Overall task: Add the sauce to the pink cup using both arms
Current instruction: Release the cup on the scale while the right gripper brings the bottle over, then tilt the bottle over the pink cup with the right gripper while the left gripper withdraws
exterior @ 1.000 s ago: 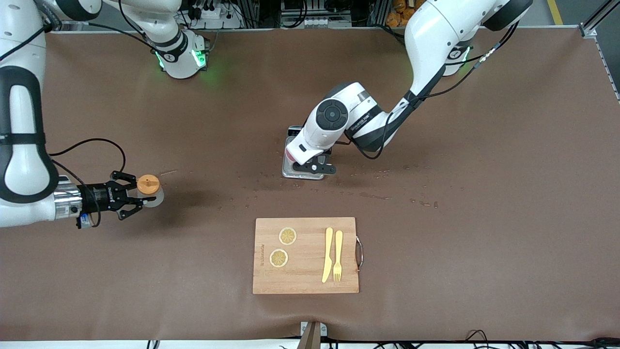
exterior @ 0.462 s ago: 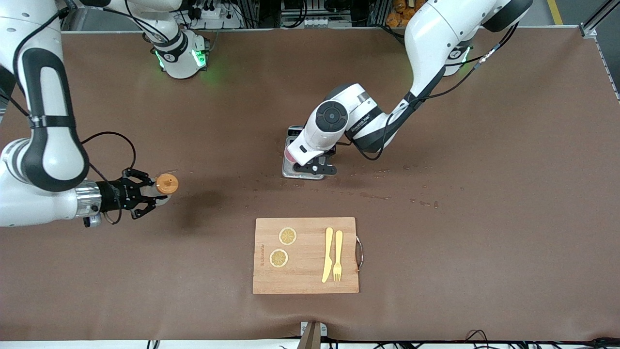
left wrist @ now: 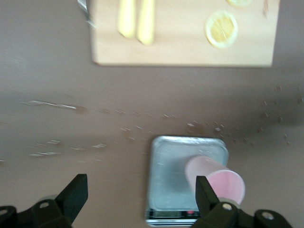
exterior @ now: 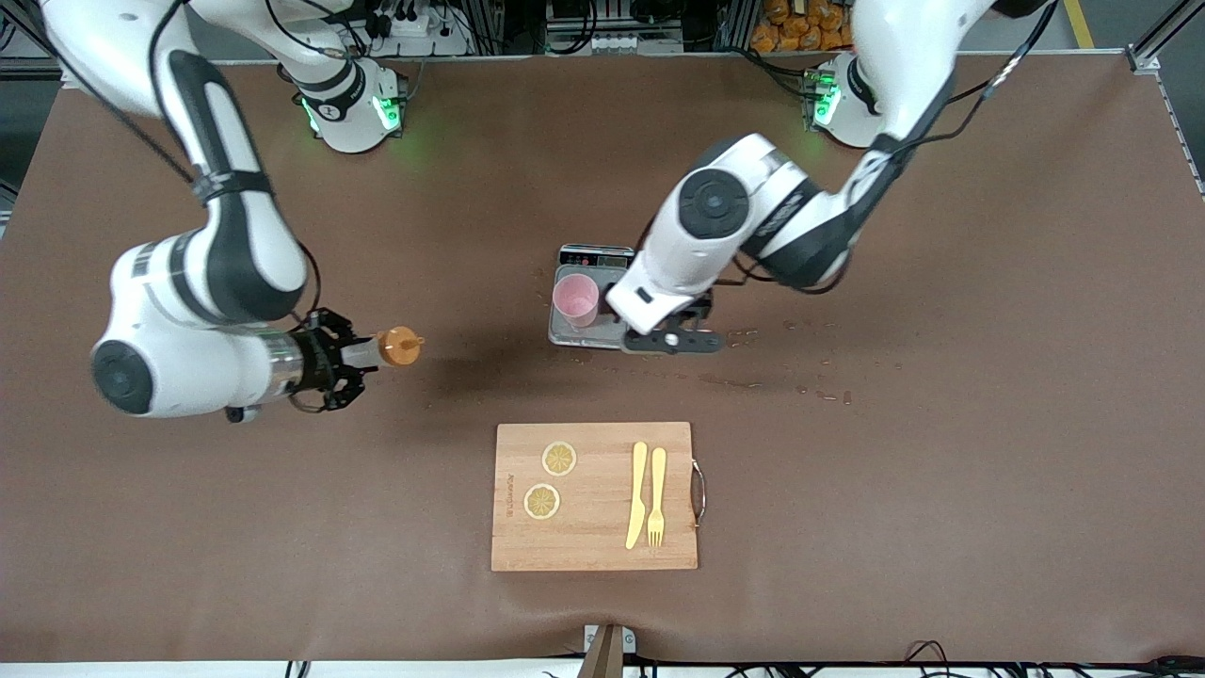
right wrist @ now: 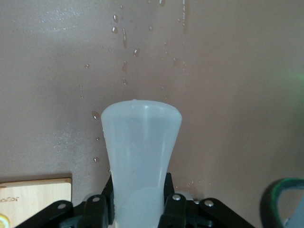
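Note:
The pink cup (exterior: pixel 575 298) stands upright on a small silver scale (exterior: pixel 586 331) in the middle of the table. It also shows in the left wrist view (left wrist: pixel 216 180). My left gripper (exterior: pixel 674 339) is open and empty, raised beside the scale at its edge toward the left arm's end; in the left wrist view (left wrist: pixel 141 194) the cup is by one finger (left wrist: pixel 207 194). My right gripper (exterior: pixel 362 356) is shut on the sauce bottle (exterior: pixel 400 347), held sideways above the table with the orange cap toward the scale. The right wrist view shows the whitish bottle (right wrist: pixel 141 152) between the fingers.
A wooden cutting board (exterior: pixel 593 527) lies nearer the front camera than the scale, with two lemon slices (exterior: pixel 559 459), a yellow knife and a yellow fork (exterior: pixel 656 494). Water drops (exterior: pixel 819 391) are scattered on the brown table around the scale.
My right gripper has carried the sauce bottle toward the scale and turned it sideways. My left arm has moved off the cup toward its own end, and the cup now shows.

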### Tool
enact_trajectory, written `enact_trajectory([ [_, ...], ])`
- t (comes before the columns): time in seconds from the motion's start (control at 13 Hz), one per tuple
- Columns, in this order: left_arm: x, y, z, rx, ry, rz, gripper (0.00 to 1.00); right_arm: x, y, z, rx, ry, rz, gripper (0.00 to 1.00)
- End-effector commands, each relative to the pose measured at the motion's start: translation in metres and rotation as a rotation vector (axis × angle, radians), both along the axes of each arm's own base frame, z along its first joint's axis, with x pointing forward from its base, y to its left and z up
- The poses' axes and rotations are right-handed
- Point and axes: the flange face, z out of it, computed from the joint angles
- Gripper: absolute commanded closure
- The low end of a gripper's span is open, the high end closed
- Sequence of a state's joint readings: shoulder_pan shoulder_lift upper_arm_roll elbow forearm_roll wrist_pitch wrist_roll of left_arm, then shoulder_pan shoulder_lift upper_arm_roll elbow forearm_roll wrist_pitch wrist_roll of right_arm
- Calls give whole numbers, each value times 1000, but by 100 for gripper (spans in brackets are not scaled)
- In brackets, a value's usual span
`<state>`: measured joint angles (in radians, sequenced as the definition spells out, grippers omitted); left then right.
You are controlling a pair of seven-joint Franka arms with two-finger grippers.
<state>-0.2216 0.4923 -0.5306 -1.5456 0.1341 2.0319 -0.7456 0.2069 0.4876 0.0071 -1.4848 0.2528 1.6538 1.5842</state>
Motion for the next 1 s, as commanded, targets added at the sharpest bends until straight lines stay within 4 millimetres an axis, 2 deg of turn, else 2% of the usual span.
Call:
enact_trajectory([
  [0.0, 17, 55, 51, 35, -78, 5, 0, -16, 36, 18, -118, -18, -22, 75],
  [0.23, 19, 95, 92, 85, -101, -11, 0, -48, 117, 8, -309, -62, 0, 75],
  [0.31, 17, 110, 107, 110, -103, -49, 0, -58, 138, 2, -361, -77, -5, 77],
  [0.46, 18, 141, 125, 144, -96, -118, 0, -75, 168, 1, -390, -86, -9, 77],
  [0.54, 19, 166, 144, 166, -113, -124, 0, -82, 177, 0, -405, -85, -8, 77],
  [0.69, 17, 203, 170, 165, -122, -154, 0, -100, 195, -3, -507, -105, 33, 77],
  [0.77, 13, 220, 182, 167, -106, -182, 0, -107, 204, -7, -556, -126, 39, 77],
  [0.92, 10, 262, 194, 171, -66, -212, 0, -115, 208, -14, -621, -123, 67, 79],
])
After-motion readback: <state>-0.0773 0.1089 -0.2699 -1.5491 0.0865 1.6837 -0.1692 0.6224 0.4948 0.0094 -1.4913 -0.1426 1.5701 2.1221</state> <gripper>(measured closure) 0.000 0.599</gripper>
